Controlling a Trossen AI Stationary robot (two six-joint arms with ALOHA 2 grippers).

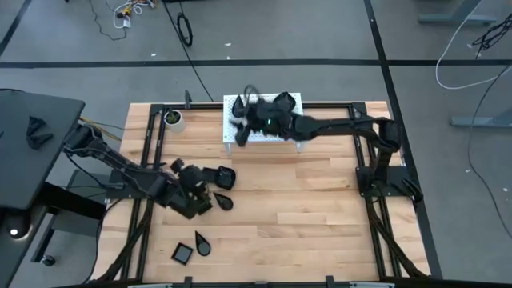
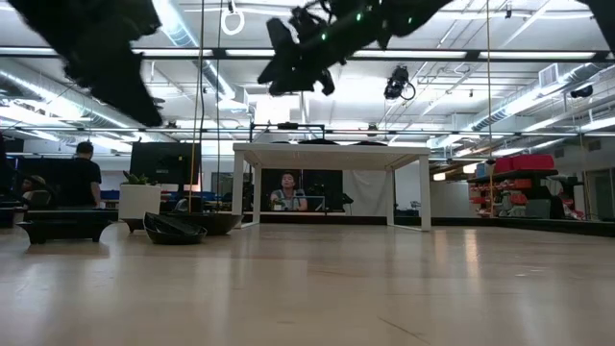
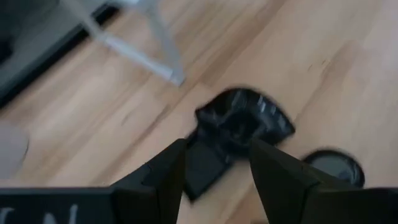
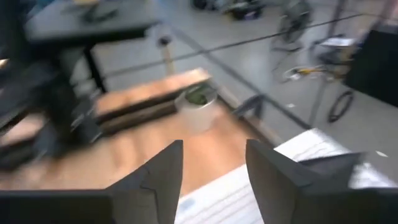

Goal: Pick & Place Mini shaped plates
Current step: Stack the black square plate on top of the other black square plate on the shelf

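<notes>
Several glossy black mini plates lie flat on the wooden table. A shell-shaped one [image 1: 225, 176] and a teardrop [image 1: 223, 202] sit just right of my left gripper [image 1: 200, 182]; another teardrop [image 1: 201, 242] and a square one [image 1: 182, 254] lie near the table's near edge. In the left wrist view my left gripper [image 3: 217, 149] is open above the shell plate [image 3: 249, 117], with a dark squarish plate [image 3: 204, 167] beside it and a teardrop [image 3: 331, 165] farther off. My right gripper [image 1: 238, 124] [image 4: 214, 149] is open and empty, raised over the white stand's left end.
A white perforated stand [image 1: 288, 132] on thin legs sits at the table's far edge, under my right arm. A small white cup holding a green plant [image 1: 173, 120] stands at the far left corner. Bare wood stretches over the table's middle and right. People sit in the room beyond.
</notes>
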